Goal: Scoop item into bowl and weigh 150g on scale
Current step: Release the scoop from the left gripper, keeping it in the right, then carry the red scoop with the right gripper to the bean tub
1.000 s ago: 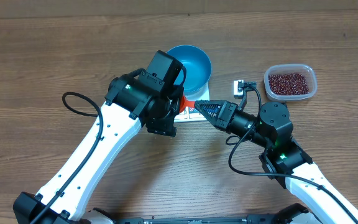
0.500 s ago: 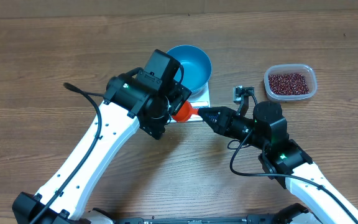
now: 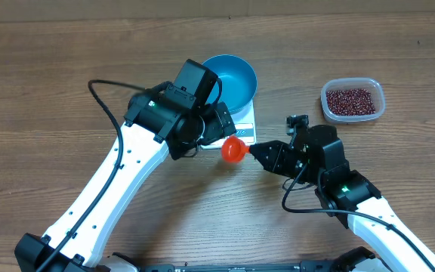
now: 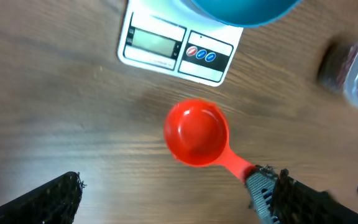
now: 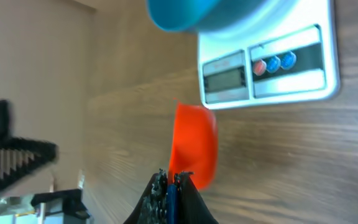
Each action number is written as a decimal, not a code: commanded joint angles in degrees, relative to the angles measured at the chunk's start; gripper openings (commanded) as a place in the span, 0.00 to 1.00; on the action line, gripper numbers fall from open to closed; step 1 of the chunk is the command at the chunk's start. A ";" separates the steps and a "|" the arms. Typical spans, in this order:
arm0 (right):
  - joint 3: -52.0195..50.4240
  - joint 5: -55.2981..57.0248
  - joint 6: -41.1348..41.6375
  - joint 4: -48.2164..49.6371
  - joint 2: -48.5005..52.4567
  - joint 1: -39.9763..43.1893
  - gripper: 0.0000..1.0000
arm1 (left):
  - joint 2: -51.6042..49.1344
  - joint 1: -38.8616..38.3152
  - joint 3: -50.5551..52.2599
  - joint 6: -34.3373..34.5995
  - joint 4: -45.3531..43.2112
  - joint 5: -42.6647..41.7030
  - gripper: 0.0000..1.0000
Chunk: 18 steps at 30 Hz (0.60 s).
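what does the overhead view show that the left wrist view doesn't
Only overhead: the white links of the left arm and right arm, and the beans sharp in their clear tub. Only left wrist: the scale's display window and buttons close up, and the red scoop's empty hollow. Both: scoop, scale, blue bowl, right jaws shut on the scoop's handle.

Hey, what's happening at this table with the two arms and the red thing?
Two robot arms are working on weighing out beans. The right gripper is shut on the handle of an empty red scoop, held near the scale. The left gripper is open close by, holding nothing. The blue bowl stands on the scale with no beans visible inside; the beans are in a clear tub on the robot's right.
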State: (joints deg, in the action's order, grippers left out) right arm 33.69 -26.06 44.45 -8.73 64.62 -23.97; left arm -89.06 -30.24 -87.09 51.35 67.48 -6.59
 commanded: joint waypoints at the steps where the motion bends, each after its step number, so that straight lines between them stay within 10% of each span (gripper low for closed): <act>1: 1.27 0.76 -2.73 -2.40 -0.22 1.49 0.04 | 0.35 0.33 -1.25 -14.12 0.02 4.09 1.00; 18: 20.96 19.71 -13.07 -37.83 -0.33 9.60 0.04 | 0.31 0.33 -1.25 -21.81 -0.79 5.53 0.97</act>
State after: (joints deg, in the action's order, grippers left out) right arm 50.33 -14.13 32.69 -45.39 64.73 -14.66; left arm -89.06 -30.24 -87.09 31.07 67.16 -2.00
